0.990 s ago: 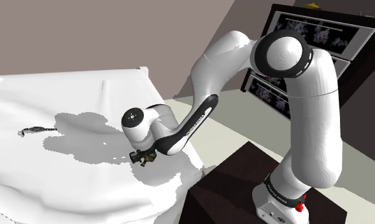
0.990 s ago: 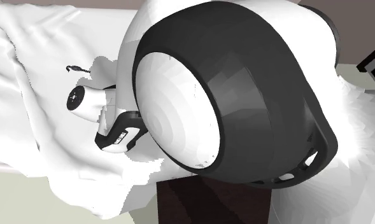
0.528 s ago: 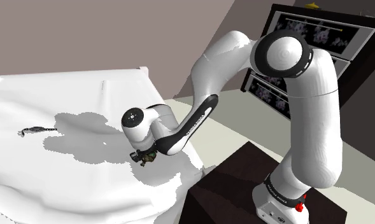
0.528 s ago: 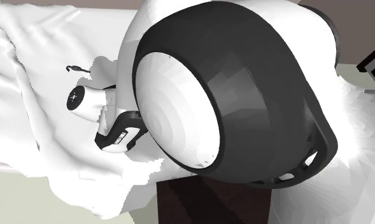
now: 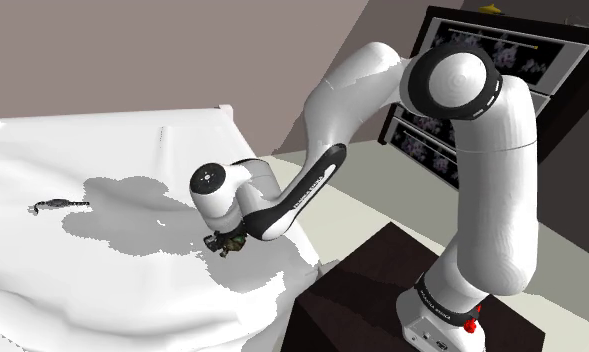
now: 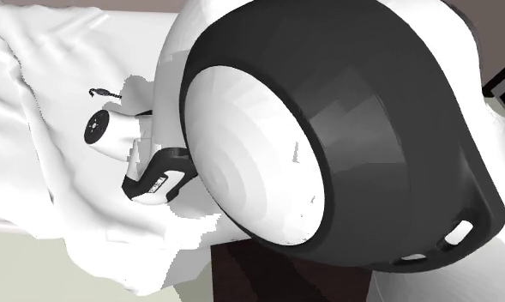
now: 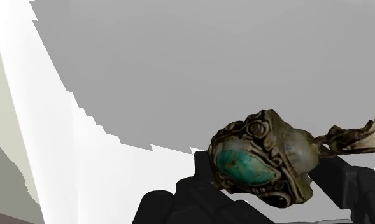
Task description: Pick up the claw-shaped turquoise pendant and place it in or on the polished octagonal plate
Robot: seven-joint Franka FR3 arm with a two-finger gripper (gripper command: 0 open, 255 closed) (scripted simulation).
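Turquoise stone set in tarnished, claw-shaped metal is seen close up in the wrist view. The pendant [image 7: 259, 159] is clasped between the black fingers [image 7: 173, 203] of the gripper [image 7: 268, 191], which are drawn in tight against its sides, and its twisted loop end juts out past one finger. In the shoulder view the gripper [image 5: 225, 241] and the pendant [image 5: 233, 240] are held low over the rumpled white cloth [image 5: 102, 285], above a grey shadow, at about nine o'clock from the dark stand [image 5: 372, 285]. A small dark thing [image 5: 52, 205] lies on the cloth well apart, at roughly nine o'clock from the gripper; what it is cannot be made out. In the second exterior view the same thing [image 6: 96, 91] is found at twelve o'clock from the white wrist joint.

Against the frames of a second ago, the hand is raised a little from the cloth, with the pendant kept in the grip. The arm [image 6: 327, 129] is swung nearer the second exterior camera, and its big dark-and-white joint is shown larger.
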